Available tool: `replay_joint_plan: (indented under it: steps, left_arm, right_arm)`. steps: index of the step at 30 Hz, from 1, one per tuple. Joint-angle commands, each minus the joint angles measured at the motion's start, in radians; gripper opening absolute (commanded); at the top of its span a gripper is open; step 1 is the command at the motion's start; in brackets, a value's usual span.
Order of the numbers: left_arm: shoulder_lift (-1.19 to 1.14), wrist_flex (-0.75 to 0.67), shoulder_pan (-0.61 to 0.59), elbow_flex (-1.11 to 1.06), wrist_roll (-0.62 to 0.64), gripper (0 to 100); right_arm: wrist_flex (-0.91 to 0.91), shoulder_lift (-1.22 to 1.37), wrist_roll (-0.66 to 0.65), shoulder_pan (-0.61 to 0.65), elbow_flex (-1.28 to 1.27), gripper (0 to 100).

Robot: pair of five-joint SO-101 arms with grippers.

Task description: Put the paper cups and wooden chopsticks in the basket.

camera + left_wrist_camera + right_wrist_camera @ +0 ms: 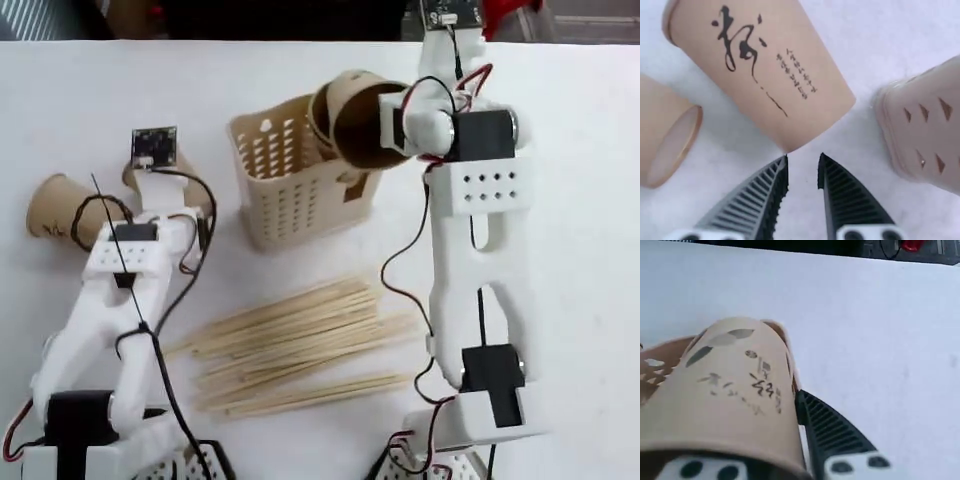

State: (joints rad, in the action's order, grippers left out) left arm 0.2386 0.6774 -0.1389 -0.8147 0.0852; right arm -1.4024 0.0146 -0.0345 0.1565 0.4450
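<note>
My right gripper (392, 122) is shut on a brown paper cup (362, 126), held on its side over the right rim of the perforated cream basket (285, 185). The right wrist view has that cup (727, 395) pressed against a black finger (826, 432). A second cup rim (322, 108) pokes up from the basket beside it. My left gripper (803, 160) is open a little, its tips just short of a printed cup (760, 70) lying on the table. Another cup (665, 135) (55, 205) lies beside it. The wooden chopsticks (295, 345) lie in a loose pile at the front.
The white table (560, 250) stretches wide to the right of the right arm. The basket (925, 135) stands close beside the left gripper. The left arm (125, 270) partly hides the cup lying by the basket. Both arm bases sit at the front edge.
</note>
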Motion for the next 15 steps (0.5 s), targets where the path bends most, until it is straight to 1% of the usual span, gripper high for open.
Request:
replay_joint_plan:
  steps: [1, 4, 9, 12, 15]
  left_arm:
    - [0.042, -0.011, 0.015, 0.005, -0.009, 12]
    - [0.042, -0.011, 0.016, 0.005, -0.009, 12]
    - [0.042, -0.011, 0.016, 0.005, -0.009, 12]
    - [0.042, -0.011, 0.016, 0.005, -0.009, 12]
    - [0.042, -0.011, 0.016, 0.005, -0.009, 12]
  right_arm:
    - [-0.005, -0.044, 0.012, 0.025, 0.038, 1.9]
    - [-0.022, -0.058, 0.014, 0.048, 0.049, 2.2]
    - [-0.038, -0.081, 0.015, 0.07, 0.055, 11.5]
    - [-0.002, -0.088, 0.015, 0.07, 0.063, 15.6]
    - [0.07, -0.084, 0.015, 0.07, 0.071, 17.4]
